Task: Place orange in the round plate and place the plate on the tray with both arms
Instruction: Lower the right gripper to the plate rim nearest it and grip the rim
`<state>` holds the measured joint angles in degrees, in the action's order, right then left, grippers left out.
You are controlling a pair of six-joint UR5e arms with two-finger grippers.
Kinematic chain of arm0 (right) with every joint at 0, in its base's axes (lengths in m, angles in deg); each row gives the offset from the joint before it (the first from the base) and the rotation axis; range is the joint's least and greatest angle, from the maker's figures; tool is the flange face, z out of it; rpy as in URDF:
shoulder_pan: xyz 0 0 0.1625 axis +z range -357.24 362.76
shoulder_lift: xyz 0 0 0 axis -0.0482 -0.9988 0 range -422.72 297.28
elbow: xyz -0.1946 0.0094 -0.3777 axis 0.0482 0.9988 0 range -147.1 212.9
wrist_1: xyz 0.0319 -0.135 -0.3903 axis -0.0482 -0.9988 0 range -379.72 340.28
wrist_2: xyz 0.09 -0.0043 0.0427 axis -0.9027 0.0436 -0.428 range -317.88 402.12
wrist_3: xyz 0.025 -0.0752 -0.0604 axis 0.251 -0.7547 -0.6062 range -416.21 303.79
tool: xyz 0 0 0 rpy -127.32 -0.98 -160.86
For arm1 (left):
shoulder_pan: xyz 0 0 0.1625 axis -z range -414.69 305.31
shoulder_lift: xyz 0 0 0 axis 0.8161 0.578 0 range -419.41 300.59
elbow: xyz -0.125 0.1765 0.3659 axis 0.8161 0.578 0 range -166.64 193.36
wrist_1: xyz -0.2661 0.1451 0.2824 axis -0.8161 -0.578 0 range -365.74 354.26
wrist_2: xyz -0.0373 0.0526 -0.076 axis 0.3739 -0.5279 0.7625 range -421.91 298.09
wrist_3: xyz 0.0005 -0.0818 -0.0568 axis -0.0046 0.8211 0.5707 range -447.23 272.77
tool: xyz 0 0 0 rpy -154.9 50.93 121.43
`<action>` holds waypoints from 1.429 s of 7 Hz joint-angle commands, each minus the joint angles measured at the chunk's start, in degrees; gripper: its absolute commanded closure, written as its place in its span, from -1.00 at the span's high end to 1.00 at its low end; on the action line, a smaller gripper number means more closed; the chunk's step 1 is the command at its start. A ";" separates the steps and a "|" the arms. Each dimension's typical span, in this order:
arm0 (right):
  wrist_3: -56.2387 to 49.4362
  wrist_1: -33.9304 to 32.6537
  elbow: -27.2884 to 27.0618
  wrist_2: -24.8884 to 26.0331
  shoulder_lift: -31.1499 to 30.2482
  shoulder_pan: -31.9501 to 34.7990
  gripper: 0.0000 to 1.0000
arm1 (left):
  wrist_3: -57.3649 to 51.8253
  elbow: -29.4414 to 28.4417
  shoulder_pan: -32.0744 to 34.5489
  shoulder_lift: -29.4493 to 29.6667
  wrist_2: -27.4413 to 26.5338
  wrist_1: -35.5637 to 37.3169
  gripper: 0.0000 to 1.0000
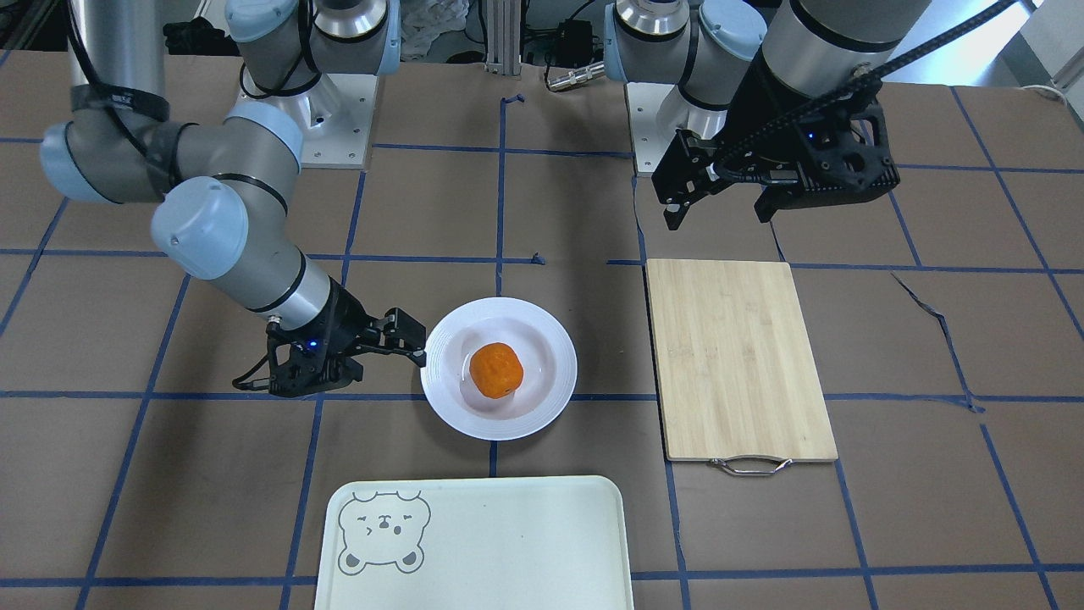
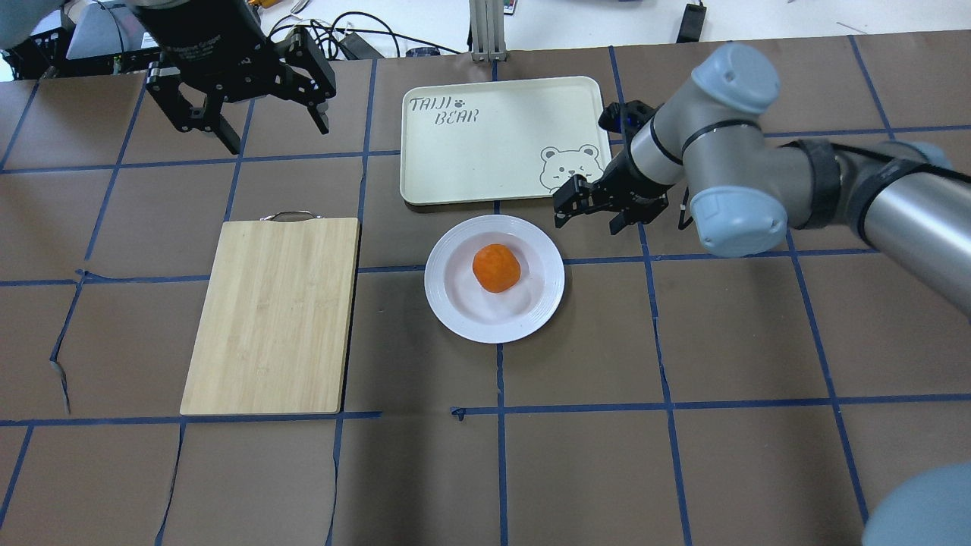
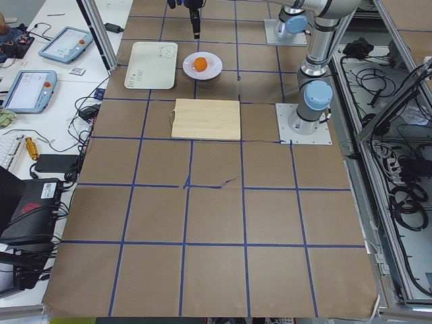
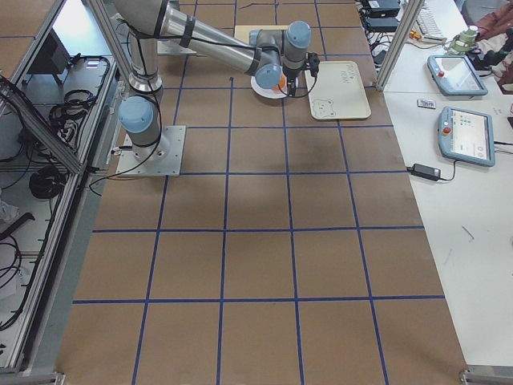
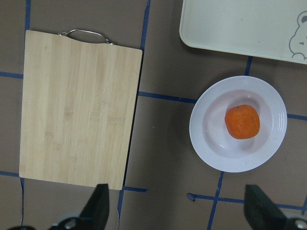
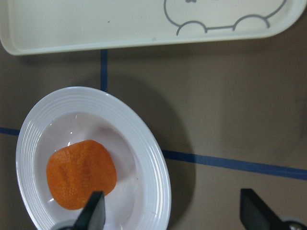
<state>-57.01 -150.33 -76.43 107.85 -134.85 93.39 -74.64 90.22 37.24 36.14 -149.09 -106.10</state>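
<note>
The orange (image 2: pixel 496 268) sits in the sunken middle of the round plate (image 2: pixel 455 303), which rests mid-desk, just short of the tray (image 2: pixel 485 152) lying by the desk's edge farthest from the robot. The right gripper (image 2: pixel 588 216) hangs by the plate's rim near the tray's bear corner, fingers apart. From its wrist view they seem to straddle the rim, though I can't judge the height. The left gripper (image 2: pixel 273 129) is up high beyond the cutting board (image 2: pixel 273 311), fingers spread, holding nothing. I'd seat the right one squarely on the ridged rim, bring the left to the opposite rim, and lift level so the fruit doesn't roll. The tray reads "TAIJI BEAR".
</note>
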 commanded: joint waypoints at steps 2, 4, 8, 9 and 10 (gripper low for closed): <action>1.85 -8.34 -5.44 -2.97 2.00 0.51 1.00 | -3.36 11.62 -0.18 -4.75 -0.45 16.11 1.00; 2.12 -13.33 -7.37 -3.15 3.74 0.78 0.99 | -3.97 11.65 -0.35 -5.37 -0.45 16.08 1.00; 7.21 -17.66 -8.62 -3.24 5.69 1.48 0.62 | -7.05 12.00 -0.62 -6.08 -3.26 15.72 1.00; 7.57 -17.66 -8.88 -3.15 5.69 1.74 0.08 | -7.23 12.52 -0.62 -6.25 -3.26 15.81 1.00; 9.57 -17.75 -8.97 -3.24 5.78 2.35 -0.26 | -7.23 12.62 -0.62 -6.25 -3.09 15.81 1.00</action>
<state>-49.27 -167.97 -85.26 104.65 -129.13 95.16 -81.82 102.56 36.67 29.99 -152.30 -90.31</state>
